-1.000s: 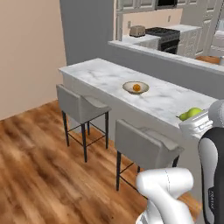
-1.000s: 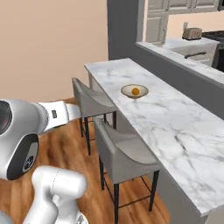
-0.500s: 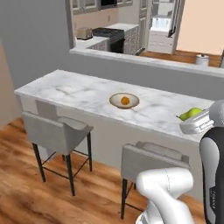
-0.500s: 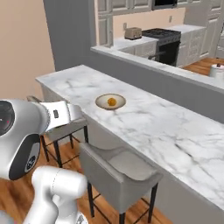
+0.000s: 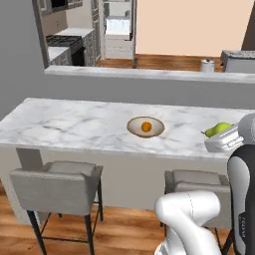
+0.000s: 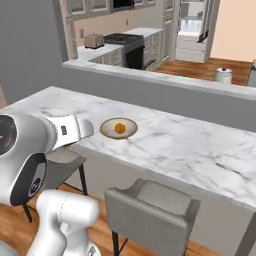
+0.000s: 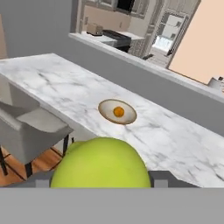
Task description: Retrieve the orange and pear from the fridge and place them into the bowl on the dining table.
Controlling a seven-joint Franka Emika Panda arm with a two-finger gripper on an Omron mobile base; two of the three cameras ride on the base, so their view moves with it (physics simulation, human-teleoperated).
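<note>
My gripper (image 5: 221,136) is shut on the yellow-green pear (image 5: 217,129), at the right end of the dining table (image 5: 74,124). In the hand view the pear (image 7: 103,164) sits between the two dark fingertips (image 7: 43,180) of the gripper (image 7: 103,180). The tan bowl (image 5: 154,130) rests mid-table with the orange (image 5: 146,126) inside it. Bowl (image 6: 107,129) and orange (image 6: 120,128) lie ahead on the table (image 6: 190,145), as do the bowl (image 7: 127,118) and orange (image 7: 118,112). Far back stands the fridge (image 6: 192,25), its shelves showing.
Two grey stools (image 5: 57,179) (image 5: 199,182) stand along the table's near side, one (image 6: 150,205) close to the base. Behind the table runs a higher marble ledge (image 5: 149,73) on a grey wall, with a toaster (image 5: 238,61) beyond it. A stove (image 6: 120,40) stands beyond.
The whole picture has swung as the base moved; the table now lies square across the views with the bowl near the middle. The pear stays in the gripper.
</note>
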